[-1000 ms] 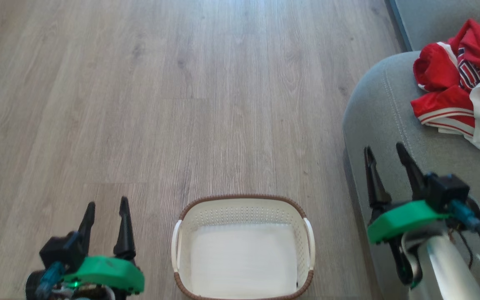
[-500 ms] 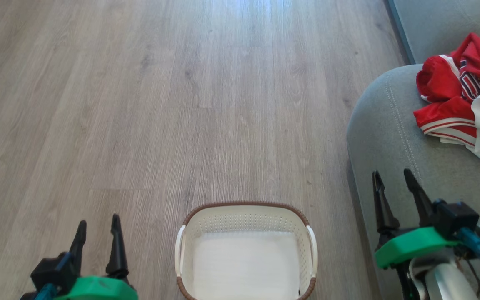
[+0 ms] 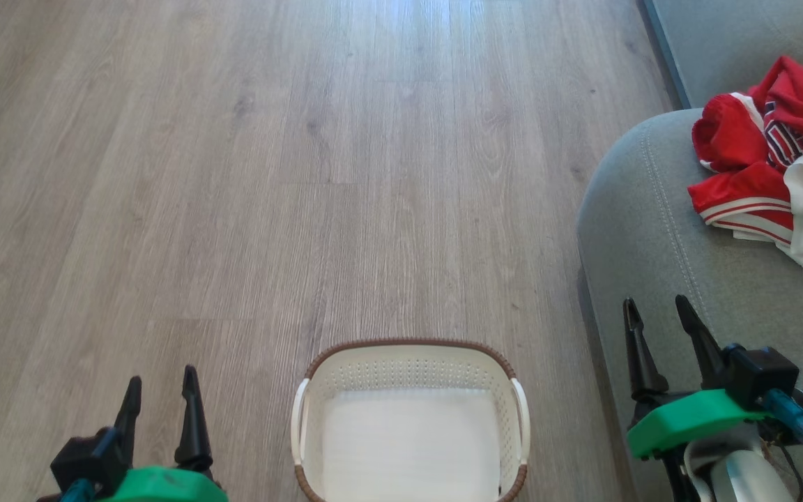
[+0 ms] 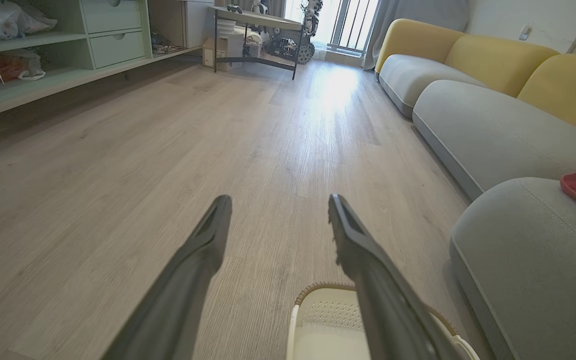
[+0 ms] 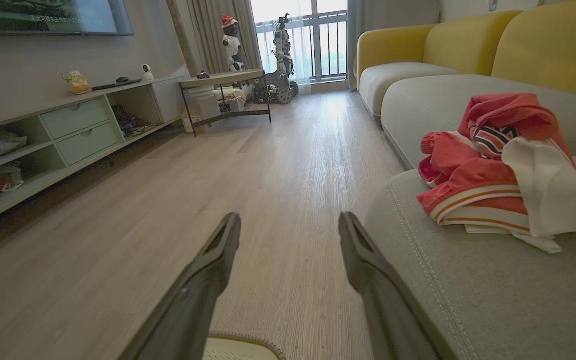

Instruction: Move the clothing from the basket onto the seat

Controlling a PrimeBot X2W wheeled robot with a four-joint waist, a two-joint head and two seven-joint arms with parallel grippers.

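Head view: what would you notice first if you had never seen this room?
The bright red and white clothing jumps out first, heaped on the grey seat at the upper right. Next comes the cream basket at the bottom middle, standing empty on the wooden floor. The left claw and right claw stand open in the lower corners, holding nothing.

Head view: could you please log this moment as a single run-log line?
basket: empty, on floor | clothing: heaped on grey sofa | left gripper: jaws open, empty | right gripper: jaws open, empty
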